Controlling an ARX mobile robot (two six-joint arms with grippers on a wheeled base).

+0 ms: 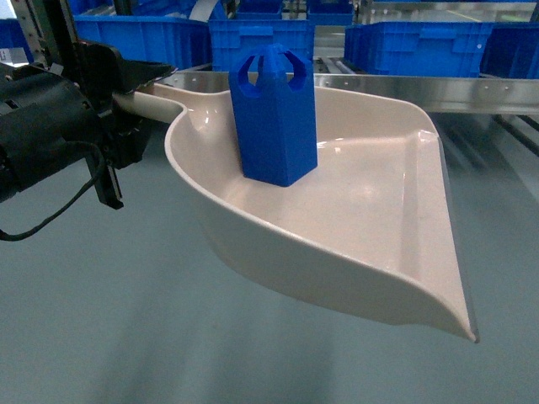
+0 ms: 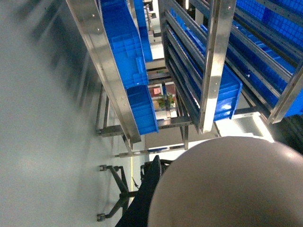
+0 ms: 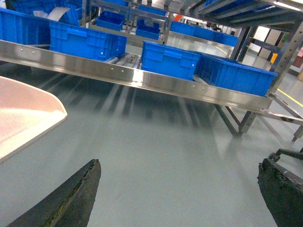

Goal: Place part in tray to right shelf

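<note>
The stainless-steel flow rack with its flat bolted front rail [image 1: 472, 91] runs across the 12 o'clock edge of the head view, carrying large blue plastic crates [image 1: 421, 46]; in the right wrist view the same rail [image 3: 142, 78] crosses the frame with crates behind it. In front of it the large beige glossy plastic dustpan-shaped tray [image 1: 370, 244] hangs above the grey floor [image 1: 126, 337], its raised curved rim smooth and shiny, its flat front lip towards 4 o'clock and its handle running to 10 o'clock. The black left gripper [image 1: 126, 88] is clamped on that handle. The small bright-blue plastic block [image 1: 274, 114], boxy with a tapered top and rounded cut-outs, stands upright on the tray's floor near the handle end, at 3 o'clock of the left gripper and apart from it. The right gripper [image 3: 177, 194] shows 2 worn dark fingers [image 3: 71, 198] spread wide, holding nothing, the tray's lip at their 10 o'clock.
</note>
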